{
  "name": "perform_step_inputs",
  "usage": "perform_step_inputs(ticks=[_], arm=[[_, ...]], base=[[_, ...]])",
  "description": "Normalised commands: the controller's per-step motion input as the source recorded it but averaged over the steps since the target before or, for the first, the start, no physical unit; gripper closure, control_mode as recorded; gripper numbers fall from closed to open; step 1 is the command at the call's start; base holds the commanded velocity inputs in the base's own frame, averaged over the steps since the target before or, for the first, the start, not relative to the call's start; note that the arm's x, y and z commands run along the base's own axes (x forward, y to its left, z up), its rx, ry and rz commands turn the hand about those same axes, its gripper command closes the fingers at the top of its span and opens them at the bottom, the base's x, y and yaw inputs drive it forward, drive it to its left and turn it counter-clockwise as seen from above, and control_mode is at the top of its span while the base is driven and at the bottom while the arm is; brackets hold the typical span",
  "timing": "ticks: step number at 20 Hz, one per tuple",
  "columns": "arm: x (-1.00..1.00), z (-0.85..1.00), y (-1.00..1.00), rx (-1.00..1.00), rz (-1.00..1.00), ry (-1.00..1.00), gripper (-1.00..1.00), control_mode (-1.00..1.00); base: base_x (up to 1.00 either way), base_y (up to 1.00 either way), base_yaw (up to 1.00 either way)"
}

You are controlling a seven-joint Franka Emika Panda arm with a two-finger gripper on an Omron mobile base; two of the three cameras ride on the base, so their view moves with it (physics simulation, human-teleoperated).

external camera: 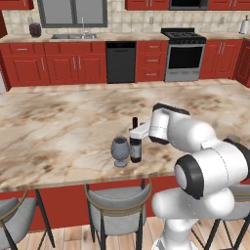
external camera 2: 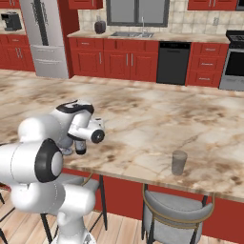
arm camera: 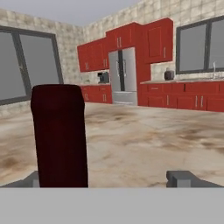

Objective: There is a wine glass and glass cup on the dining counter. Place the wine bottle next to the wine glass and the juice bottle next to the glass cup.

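Note:
The dark wine bottle stands upright on the dining counter near its front edge, just right of the stemmed wine glass. My gripper is level with the bottle's neck and open. In the hand view the dark red neck capsule stands close to the left fingertip, with a wide gap to the right one, and the gripper grips nothing. The glass cup stands alone further right along the front edge. The juice bottle is out of view.
Grey-cushioned bar stools line the counter's near side below the edge. Behind the counter are red cabinets, a dishwasher, a stove and a fridge. The robot's own arm hides part of the wine glass from the right.

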Motion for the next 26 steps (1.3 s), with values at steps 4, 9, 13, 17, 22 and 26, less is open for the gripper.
perform_step_inputs(ticks=[4,9,13,17,22,26], arm=[[-0.18,-0.17,0.00,0.00,-0.01,0.00,-1.00,-1.00],[-0.21,-0.13,0.00,0.00,-0.01,0.00,-1.00,-1.00],[-0.09,-0.09,-0.04,0.02,-0.02,0.00,-1.00,-1.00],[0.00,-0.04,-0.16,0.05,-0.01,0.02,-1.00,-1.00],[0.00,-0.04,-0.18,0.06,0.00,0.02,-1.00,-1.00],[-0.05,-0.08,-0.18,0.06,0.00,0.00,-1.00,-1.00]], base=[[0.00,0.00,0.00],[0.00,0.00,0.00],[0.00,0.00,0.00],[0.00,0.00,0.00],[0.00,0.00,0.00],[0.00,0.00,0.00]])
